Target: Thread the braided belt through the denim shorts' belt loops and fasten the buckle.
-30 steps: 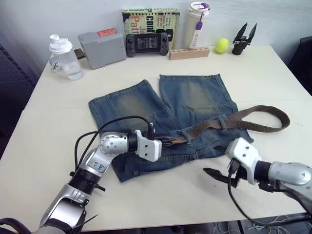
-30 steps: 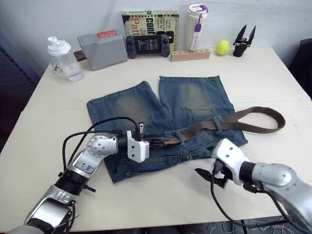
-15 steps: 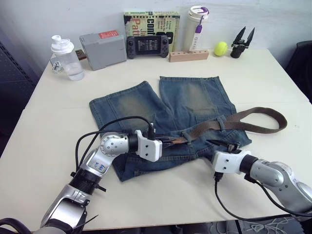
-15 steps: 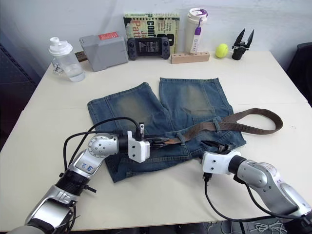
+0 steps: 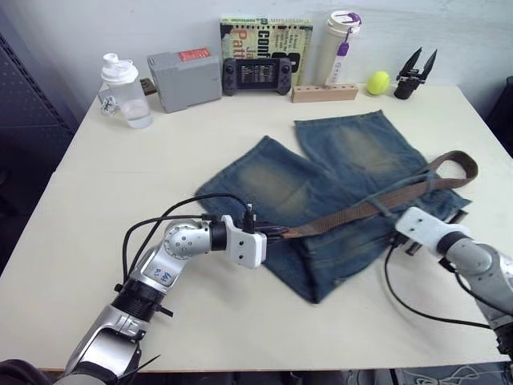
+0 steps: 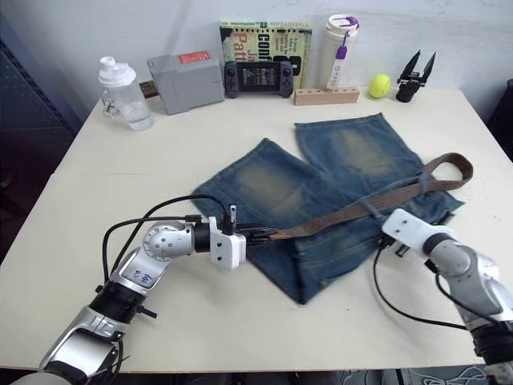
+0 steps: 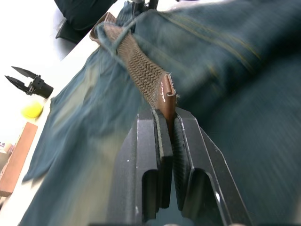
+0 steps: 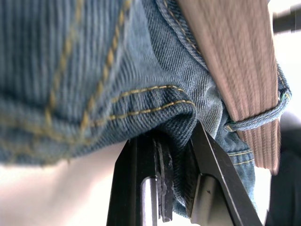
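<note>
The shorts (image 5: 337,192) lie right of centre on the table (image 5: 120,176), with the belt (image 5: 377,207) running across them from centre frame to the right edge. Along the top edge, left to right, stand a bottle (image 5: 120,91), box (image 5: 184,78), game console (image 5: 256,74), book (image 5: 264,32), tumbler (image 5: 341,44) and ball (image 5: 377,81).

Brown braided belt (image 5: 361,212) crosses the rumpled denim shorts (image 5: 321,192).

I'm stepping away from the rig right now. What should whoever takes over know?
Left gripper: shut on the braided belt at its leather tip.
Right gripper: shut on the denim shorts at the waistband hem.
The belt runs through at least one belt loop and lies across the waistband; its far end curls off the shorts on the robot's right.
Left to do: the remaining loops and fastening. The buckle can't be made out.
</note>
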Action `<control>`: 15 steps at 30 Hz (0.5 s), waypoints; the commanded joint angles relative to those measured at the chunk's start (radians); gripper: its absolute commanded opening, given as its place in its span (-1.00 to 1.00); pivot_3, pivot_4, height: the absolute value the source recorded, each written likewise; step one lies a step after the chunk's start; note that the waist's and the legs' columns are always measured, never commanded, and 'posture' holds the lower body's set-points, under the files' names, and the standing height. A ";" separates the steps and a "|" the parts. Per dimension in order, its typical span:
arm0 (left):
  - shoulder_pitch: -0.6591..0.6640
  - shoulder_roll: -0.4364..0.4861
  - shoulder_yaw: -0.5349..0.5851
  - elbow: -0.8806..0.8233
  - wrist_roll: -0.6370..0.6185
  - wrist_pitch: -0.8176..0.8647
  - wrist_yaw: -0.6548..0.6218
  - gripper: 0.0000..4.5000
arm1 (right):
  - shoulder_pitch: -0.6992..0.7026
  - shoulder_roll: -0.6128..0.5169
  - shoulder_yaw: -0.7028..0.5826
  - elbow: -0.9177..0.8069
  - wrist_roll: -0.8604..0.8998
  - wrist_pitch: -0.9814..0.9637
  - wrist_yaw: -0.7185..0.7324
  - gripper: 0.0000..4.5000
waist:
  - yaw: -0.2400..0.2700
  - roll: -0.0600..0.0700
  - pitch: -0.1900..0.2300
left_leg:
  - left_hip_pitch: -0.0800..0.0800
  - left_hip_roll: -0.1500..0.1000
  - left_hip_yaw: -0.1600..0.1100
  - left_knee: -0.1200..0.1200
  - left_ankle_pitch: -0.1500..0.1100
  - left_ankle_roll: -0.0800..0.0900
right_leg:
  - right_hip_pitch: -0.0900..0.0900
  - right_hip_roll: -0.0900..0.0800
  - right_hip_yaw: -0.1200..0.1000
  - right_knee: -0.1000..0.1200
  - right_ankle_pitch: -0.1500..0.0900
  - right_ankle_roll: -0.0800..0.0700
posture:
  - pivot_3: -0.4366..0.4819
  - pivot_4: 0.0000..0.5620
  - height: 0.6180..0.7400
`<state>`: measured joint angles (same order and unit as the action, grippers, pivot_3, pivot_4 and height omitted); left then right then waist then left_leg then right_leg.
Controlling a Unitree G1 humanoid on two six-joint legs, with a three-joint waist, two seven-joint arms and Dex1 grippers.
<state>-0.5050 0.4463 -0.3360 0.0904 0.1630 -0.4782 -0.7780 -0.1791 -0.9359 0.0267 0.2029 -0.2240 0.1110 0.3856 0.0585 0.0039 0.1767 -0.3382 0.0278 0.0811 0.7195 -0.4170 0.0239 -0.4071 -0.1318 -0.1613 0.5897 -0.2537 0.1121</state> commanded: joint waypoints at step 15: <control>0.009 0.022 0.022 -0.058 0.022 -0.067 0.042 -1.00 | 0.135 -0.069 -0.364 -0.400 0.445 0.339 0.420 0.96 | -0.010 0.008 0.003 | 0.000 0.000 0.001 -0.001 0.000 -0.001 | -0.001 0.001 0.001 0.000 0.000 0.000 | -0.05 -0.47 0.76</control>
<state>-0.4959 0.4647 -0.3314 0.0740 0.1709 -0.5014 -0.7618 -0.0270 -0.9858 -0.2456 -0.0897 0.0767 0.3323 0.7261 0.0484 0.0123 0.1795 -0.3378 0.0280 0.0823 0.7183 -0.4167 0.0233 -0.4085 -0.1307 -0.1597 0.5897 -0.2538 0.1120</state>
